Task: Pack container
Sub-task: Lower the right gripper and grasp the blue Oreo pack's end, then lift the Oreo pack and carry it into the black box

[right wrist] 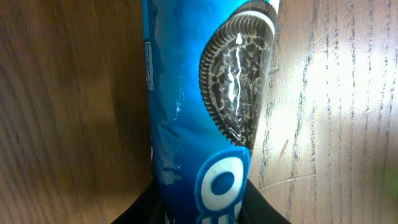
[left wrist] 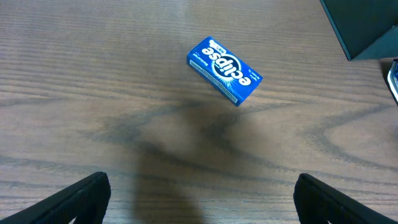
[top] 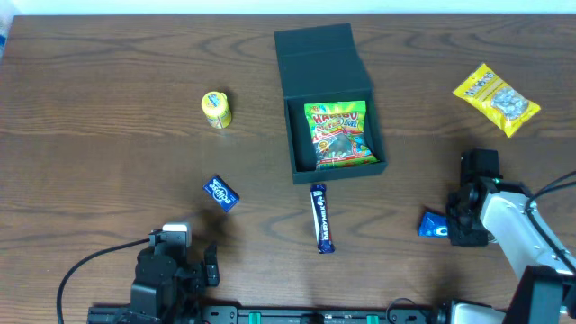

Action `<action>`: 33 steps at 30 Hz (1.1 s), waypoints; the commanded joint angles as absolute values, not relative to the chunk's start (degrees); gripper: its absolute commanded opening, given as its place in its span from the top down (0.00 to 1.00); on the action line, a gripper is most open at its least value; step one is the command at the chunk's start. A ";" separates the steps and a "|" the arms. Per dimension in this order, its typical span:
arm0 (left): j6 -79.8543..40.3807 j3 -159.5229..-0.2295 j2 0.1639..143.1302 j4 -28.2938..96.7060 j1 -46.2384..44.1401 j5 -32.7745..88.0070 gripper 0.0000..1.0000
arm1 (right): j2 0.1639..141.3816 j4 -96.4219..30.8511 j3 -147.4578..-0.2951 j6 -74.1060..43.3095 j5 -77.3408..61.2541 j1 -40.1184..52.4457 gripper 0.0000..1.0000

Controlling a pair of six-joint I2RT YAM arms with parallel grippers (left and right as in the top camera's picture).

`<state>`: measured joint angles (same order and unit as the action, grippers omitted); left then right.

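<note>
Dark brown wood made the table (top: 90,135), and everything lay on it. Nearest to the robot, at the left, the left gripper (top: 184,263) hovered over bare wood with its fingers (left wrist: 84,198) spread wide apart and nothing between them. At the right, a little farther in, the right gripper (top: 457,225) had its fingers (right wrist: 144,208) pressed against both sides of a blue Oreo packet (top: 432,225). In the right wrist view this packet (right wrist: 193,112) filled the middle, with a printed cookie on it. I could not tell whether the packet was lifted off the wood.

Between the two arms lay a dark blue chocolate bar (top: 321,219), pointing away from the robot. To its left, a small blue Eclipse gum box (top: 221,193) lay tilted, ahead of the left gripper.

Just beyond the bar stood the container (top: 292,135), a dark teal box near the middle of the table. Its lid (top: 315,61) was folded back on the far side. Inside lay a colourful Haribo bag (top: 340,135).

Farther left of the container stood a yellow round can (top: 216,110). Near the far right, a yellow snack bag (top: 497,99) lay well apart from the rest.
</note>
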<state>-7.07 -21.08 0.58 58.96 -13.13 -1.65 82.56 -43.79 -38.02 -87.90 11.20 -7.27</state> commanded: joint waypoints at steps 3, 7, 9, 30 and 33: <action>-7.73 -20.36 0.21 62.72 -12.78 -3.16 0.05 | 82.85 -43.81 -37.67 -86.46 12.19 -7.94 0.83; -7.73 -20.36 0.21 62.72 -12.78 -3.16 0.05 | 82.83 -43.46 -37.85 -84.51 12.16 -7.94 0.94; -7.73 -20.36 0.21 62.72 -12.78 -3.16 0.05 | 82.83 -43.46 -37.89 -84.51 12.14 -7.94 0.96; -7.73 -20.36 0.21 62.72 -12.78 -3.16 0.05 | 82.83 -46.06 -58.46 -44.84 -7.18 -7.38 0.97; -7.73 -20.36 0.21 62.72 -12.78 -3.16 0.05 | 82.83 -46.57 -63.94 -32.49 -16.75 -5.48 0.96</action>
<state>-7.07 -21.08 0.58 58.94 -13.13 -1.65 82.98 -46.37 -59.29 -48.93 -5.96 -6.96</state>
